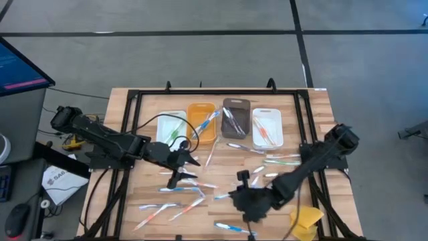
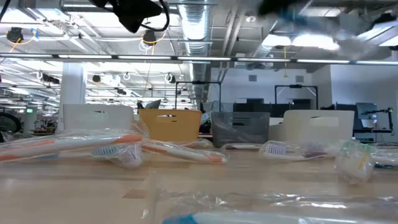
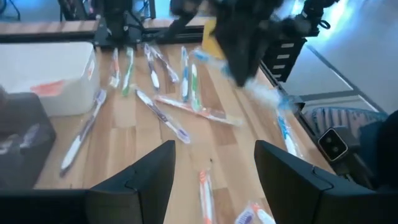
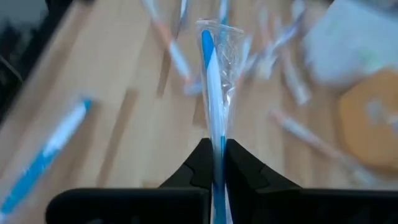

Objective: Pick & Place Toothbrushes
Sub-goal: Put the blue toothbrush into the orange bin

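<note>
Several wrapped toothbrushes (image 1: 180, 201) lie scattered flat on the wooden table (image 1: 134, 107). More lie in the four bins at the far side: white (image 1: 171, 127), orange (image 1: 202, 122), grey (image 1: 235, 118), white (image 1: 267, 127). My right gripper (image 1: 241, 196) is at the table's near middle, shut on a blue-and-white toothbrush (image 4: 211, 74) in a clear wrapper. My left gripper (image 1: 189, 161) hangs open and empty above the table's middle left; its fingers also show in the left wrist view (image 3: 214, 155). My right gripper pinches the wrapped toothbrush's handle (image 4: 215, 134) between its two fingers. The brush lies across the fingers and sticks out on both sides of them, its wrapper end (image 4: 219, 28) farthest out. In the left wrist view it looks lifted off the table (image 3: 258, 87).
A yellow sponge-like lump (image 1: 306, 221) lies near the table's near right corner. A black frame (image 1: 200, 90) runs around the table top. Loose toothbrushes (image 1: 281, 159) also lie on the right side, near the right arm.
</note>
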`<action>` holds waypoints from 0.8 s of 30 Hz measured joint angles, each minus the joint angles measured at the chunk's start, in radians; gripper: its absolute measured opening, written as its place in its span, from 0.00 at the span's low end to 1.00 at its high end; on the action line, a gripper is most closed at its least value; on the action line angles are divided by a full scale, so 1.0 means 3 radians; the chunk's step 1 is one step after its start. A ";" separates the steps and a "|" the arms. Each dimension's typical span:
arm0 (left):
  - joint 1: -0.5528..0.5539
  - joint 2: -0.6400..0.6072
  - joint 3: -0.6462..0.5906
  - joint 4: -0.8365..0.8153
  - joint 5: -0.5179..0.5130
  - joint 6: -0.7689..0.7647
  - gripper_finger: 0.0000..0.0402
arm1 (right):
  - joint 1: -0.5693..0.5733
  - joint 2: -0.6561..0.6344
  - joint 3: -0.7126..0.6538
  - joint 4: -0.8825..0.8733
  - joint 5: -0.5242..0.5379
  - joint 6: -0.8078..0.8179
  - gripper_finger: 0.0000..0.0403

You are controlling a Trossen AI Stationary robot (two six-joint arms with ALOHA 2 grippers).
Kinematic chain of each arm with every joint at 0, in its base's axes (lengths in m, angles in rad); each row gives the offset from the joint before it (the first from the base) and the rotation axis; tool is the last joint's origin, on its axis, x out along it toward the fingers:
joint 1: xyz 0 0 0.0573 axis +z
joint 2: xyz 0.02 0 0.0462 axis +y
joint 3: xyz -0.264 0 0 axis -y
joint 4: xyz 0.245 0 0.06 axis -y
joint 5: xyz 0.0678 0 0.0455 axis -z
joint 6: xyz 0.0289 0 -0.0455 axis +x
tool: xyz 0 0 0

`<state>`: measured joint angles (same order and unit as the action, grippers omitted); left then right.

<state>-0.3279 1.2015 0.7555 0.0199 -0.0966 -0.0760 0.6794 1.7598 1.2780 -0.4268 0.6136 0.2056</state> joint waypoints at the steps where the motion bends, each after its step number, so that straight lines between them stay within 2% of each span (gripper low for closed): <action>1: 0.0000 0.0000 0.0000 0.0024 0.0000 0.0070 0.53 | 0.0057 -0.0023 0.0025 0.0017 0.0145 -0.0007 0.03; 6: -0.0005 0.0000 0.0000 0.0357 0.0001 0.0398 0.53 | 0.0230 -0.0070 0.0047 0.0417 0.0768 -0.0182 0.03; 10: -0.0006 0.0018 0.0001 0.0704 0.0048 0.0596 0.53 | 0.0252 -0.0071 0.0048 0.0854 0.0990 -0.0496 0.03; 18: -0.0025 0.0252 0.0001 0.1186 0.0585 0.0930 0.53 | 0.0185 -0.0071 0.0049 0.1174 0.1011 -0.0665 0.03; 24: -0.0066 0.0614 0.0001 0.1757 0.0618 0.1114 0.53 | 0.0153 -0.0071 0.0049 0.1273 0.0912 -0.0686 0.03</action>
<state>-0.3476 1.3857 0.7558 0.5471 0.0887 0.2580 0.7253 1.7386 1.2926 -0.0449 0.8871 -0.0002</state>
